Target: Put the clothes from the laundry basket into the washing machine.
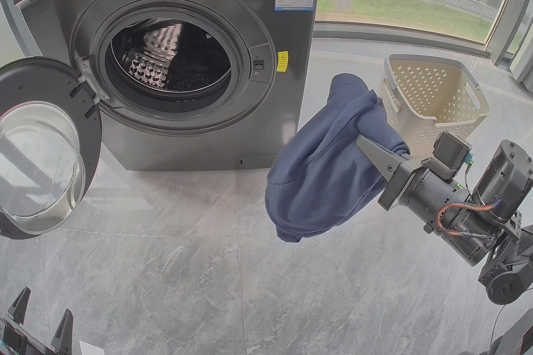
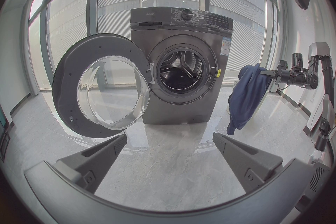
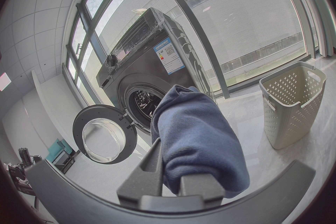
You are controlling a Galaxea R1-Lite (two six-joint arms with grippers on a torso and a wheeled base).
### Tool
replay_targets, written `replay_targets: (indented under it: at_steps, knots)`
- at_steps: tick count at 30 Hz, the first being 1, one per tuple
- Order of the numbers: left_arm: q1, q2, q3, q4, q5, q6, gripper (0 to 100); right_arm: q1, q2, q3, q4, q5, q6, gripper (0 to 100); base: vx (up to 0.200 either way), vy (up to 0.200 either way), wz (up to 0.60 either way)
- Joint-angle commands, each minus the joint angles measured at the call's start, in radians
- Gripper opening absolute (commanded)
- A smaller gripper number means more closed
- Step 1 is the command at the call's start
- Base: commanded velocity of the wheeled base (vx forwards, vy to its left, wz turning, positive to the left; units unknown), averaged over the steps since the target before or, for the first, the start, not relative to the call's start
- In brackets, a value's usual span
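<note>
A blue garment (image 1: 322, 162) hangs in the air between the washing machine (image 1: 183, 51) and the beige laundry basket (image 1: 436, 95), with my right gripper (image 1: 383, 153) shut on its upper part. It drapes over the fingers (image 3: 154, 168) in the right wrist view, where the garment (image 3: 196, 133) covers much of the drum opening (image 3: 145, 104). The machine's round door (image 1: 41, 151) stands swung wide to the left. Dark clothing lies inside the drum (image 1: 191, 62). My left gripper (image 2: 168, 158) is open, well above the floor at the near left, its fingertips (image 1: 61, 325) showing in the head view.
The basket (image 3: 292, 105) stands on the grey tiled floor to the machine's right, beside a glass window wall. The open door (image 2: 101, 88) juts out over the floor at the left. Bare floor (image 1: 194, 262) lies in front of the machine.
</note>
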Motion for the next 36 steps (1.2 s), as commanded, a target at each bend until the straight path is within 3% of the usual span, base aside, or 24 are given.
replay_targets:
  at_steps: [1, 25, 36]
  knots:
    - [0.0, -0.009, 0.018, 0.0, 0.0, -0.001, 100, 0.0, 0.001, 0.001, -0.001, 0.0, 0.001, 0, 0.0, 0.2, 0.0]
    - [0.0, -0.009, 0.018, 0.0, 0.0, 0.001, 100, -0.002, 0.003, -0.001, -0.001, -0.002, 0.001, 0, 0.0, 0.2, 0.0]
    - [0.0, -0.009, 0.018, 0.0, 0.0, 0.001, 100, -0.002, 0.003, 0.001, -0.001, -0.003, 0.001, 0, 0.0, 0.0, 0.0]
